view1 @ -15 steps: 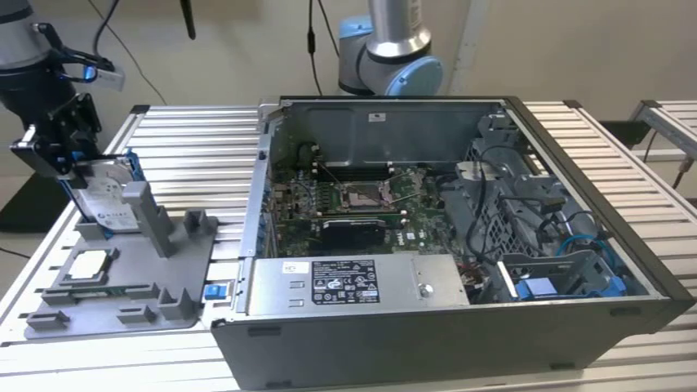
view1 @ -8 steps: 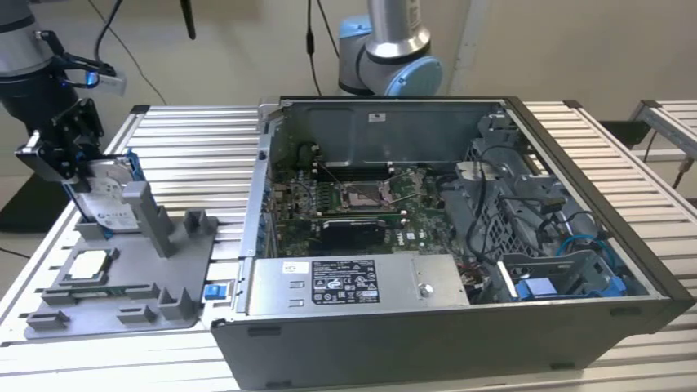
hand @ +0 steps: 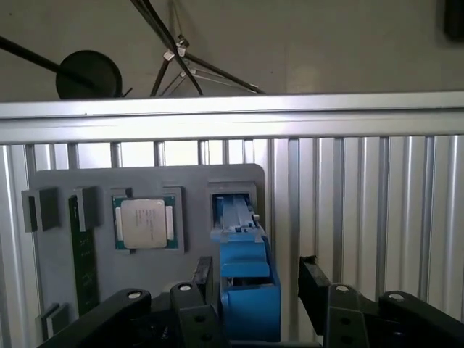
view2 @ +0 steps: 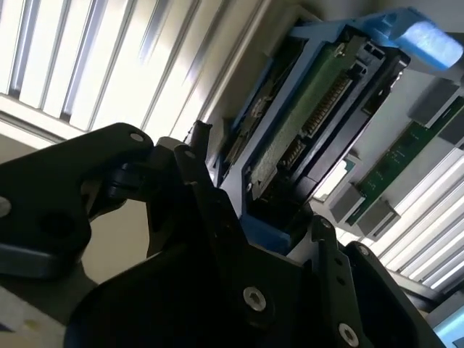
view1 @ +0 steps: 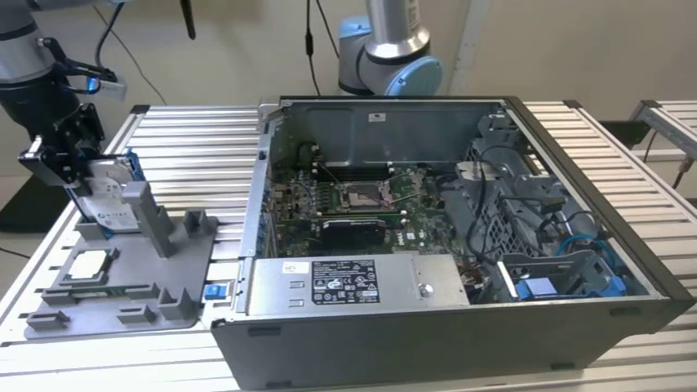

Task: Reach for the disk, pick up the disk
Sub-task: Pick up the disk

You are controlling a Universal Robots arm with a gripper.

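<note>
- Over on the exterior view's left, well apart from the open computer case (view1: 436,347): the disk (view1: 111,204), standing on edge in a slot of the grey fixture tray (view1: 179,265)
- Straddled there by the gripper (hand: 257,279), with the arm set above the tray
- Fingers (hand: 204,283) apart, not clamped: in the first wrist view, one just beside the blue bracket (hand: 250,308), the other standing off with a bare strip of table slats (hand: 362,217) between it and the bracket
- Straight ahead of the wrist and already between the jaws, so no sideways offset to make up, by the look of both wrist views
- Long axis running away from the wrist down toward the tray slot; thin dimension lying along the line on which the jaws close, which looks right for a pinch on the two broad faces
- Two arms on the rig, the one above the tray being the nearer
- In the second wrist view, turned toward the camera: the disk's green circuit-board face and a row of connector pins
- Writing: a white label on the disk's broad face in the exterior view, print too small to read
- Likewise unreadable: the dark label on the power supply (view1: 343,282) in the case, and the faint marking on the square chip (hand: 143,222) lying flat in the tray beside the disk's slot
</note>
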